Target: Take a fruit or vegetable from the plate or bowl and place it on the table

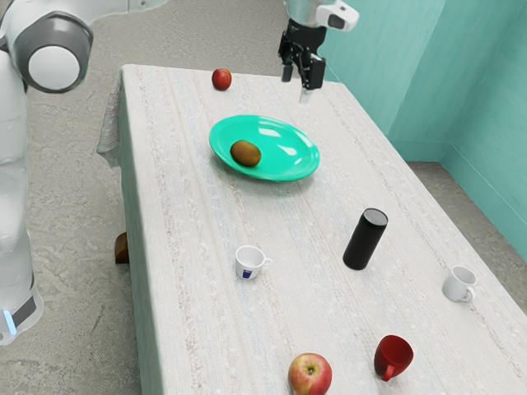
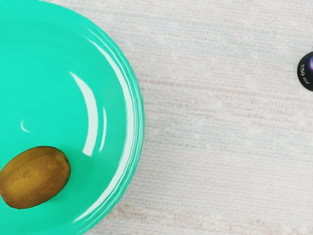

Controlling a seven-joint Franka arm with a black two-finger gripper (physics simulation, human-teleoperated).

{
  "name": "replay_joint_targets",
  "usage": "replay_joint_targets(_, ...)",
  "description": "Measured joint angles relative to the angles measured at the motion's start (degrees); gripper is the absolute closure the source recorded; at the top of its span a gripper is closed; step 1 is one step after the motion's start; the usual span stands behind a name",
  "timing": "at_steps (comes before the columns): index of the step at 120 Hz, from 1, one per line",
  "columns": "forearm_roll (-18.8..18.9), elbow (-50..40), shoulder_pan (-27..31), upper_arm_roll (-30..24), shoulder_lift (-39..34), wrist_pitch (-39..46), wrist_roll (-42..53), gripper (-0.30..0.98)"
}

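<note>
The gripper (image 1: 300,81) hangs above the table's far end, beyond the plate, its two black fingers apart with nothing held. A shallow green plate (image 1: 284,156) lies on the table, with a brown kiwi-like fruit (image 1: 245,153) resting inside near its rim. In the wrist view, part of the green plate (image 2: 54,98) is visible, and the brown fruit (image 2: 36,177) lies on it, apart from the hand.
A red apple (image 1: 221,79) sits beyond the plate. Nearer stand a white cup (image 1: 249,262), black cylinder (image 1: 365,239), white mug (image 1: 459,284), red mug (image 1: 393,357) and another apple (image 1: 310,375). A dark round object (image 2: 306,71) is partly visible; a small pale thing (image 1: 305,96) appears under the gripper.
</note>
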Motion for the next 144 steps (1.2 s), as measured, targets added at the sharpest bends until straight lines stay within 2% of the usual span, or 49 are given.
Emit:
replay_joint_targets(40, -0.3, 0.1, 0.3, 0.0, -0.5, 4.4, -0.1, 0.0)
replay_joint_targets(55, 0.0, 11.8, -0.2, -0.3, -2.7, 0.3, -0.1, 0.0)
replay_joint_targets(68, 0.1, 13.2, -0.6, -0.8, -4.7, -2.7, 0.0, 0.0)
replay_joint_targets(78, -1.0, 11.4, -1.3, 0.3, -0.8, -5.3, 0.6, 0.0)
replay_joint_targets(101, -4.4, 9.3, 8.2, 1.0, 2.3, -8.7, 2.6, 0.0)
replay_joint_targets(127, -4.7, 9.2, 7.2, 0.9, 3.0, -10.4, 5.3, 0.0)
replay_joint_targets(132, -4.2, 4.6, 7.1, 0.9, 1.7, -9.2, 6.1, 0.0)
replay_joint_targets(144, -2.5, -13.0, 5.7, 2.4, -5.3, -2.7, 8.1, 0.0)
